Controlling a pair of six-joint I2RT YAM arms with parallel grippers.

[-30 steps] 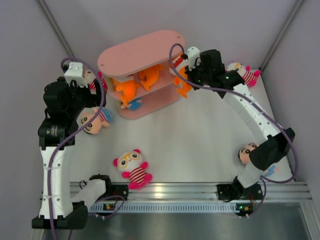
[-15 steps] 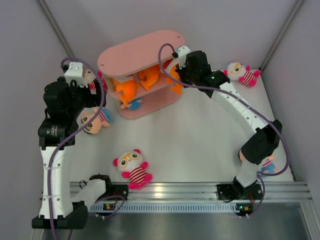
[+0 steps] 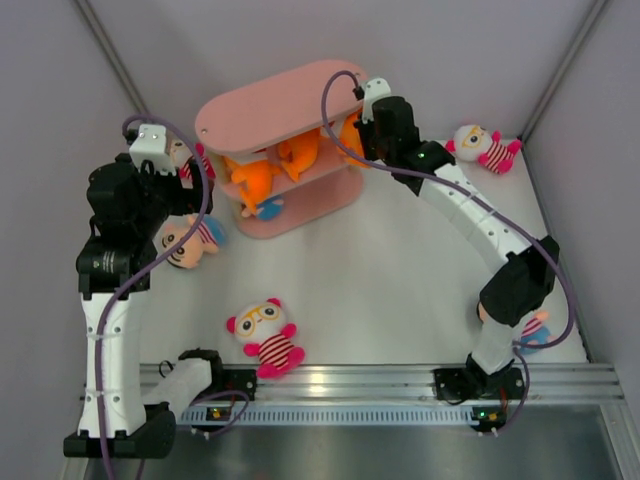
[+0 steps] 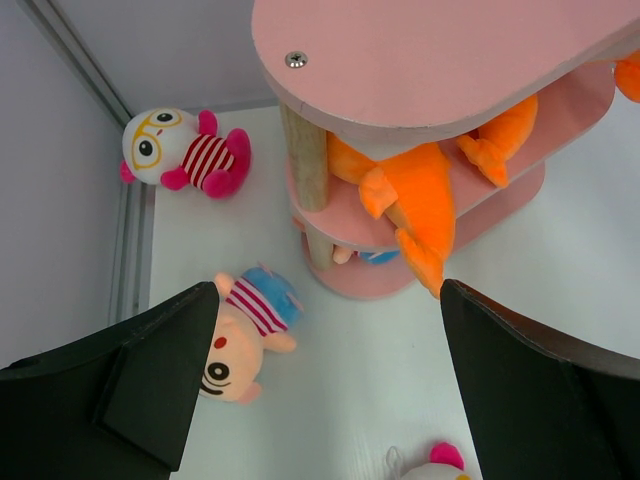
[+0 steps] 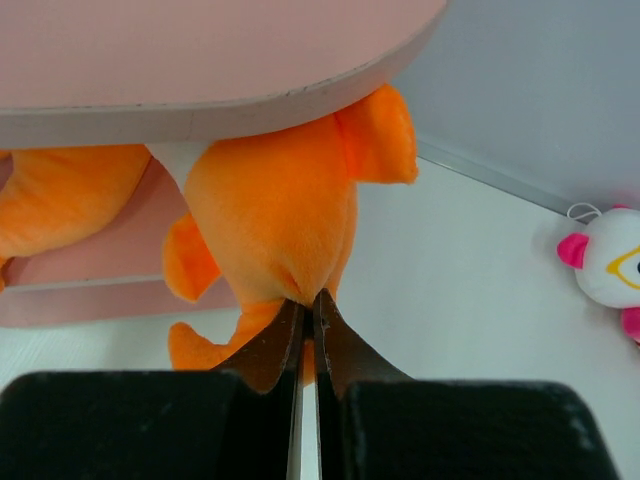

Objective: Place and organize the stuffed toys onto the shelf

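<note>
The pink shelf (image 3: 270, 105) stands at the back of the table. My right gripper (image 5: 308, 300) is shut on an orange shark (image 5: 280, 195), pinching its plush just under the right end of the top board (image 5: 200, 60); from above the gripper (image 3: 360, 137) is at that end. Two more sharks (image 3: 255, 180) lie on the middle tier. My left gripper (image 4: 320, 400) hangs open and empty left of the shelf, above a peach-faced striped doll (image 4: 240, 335). White-faced dolls lie at the front (image 3: 265, 335), back right (image 3: 483, 147) and back left (image 4: 180, 155).
Another peach-faced doll (image 3: 530, 330) lies partly hidden behind the right arm's base. Something blue and peach (image 3: 265, 210) sits on the shelf's bottom tier. Grey walls close in on both sides, and a metal rail (image 3: 340, 380) runs along the near edge.
The right arm has swung left and back, carrying the orange shark farther in at the shelf's right end under the top board. The left arm has stayed still.
</note>
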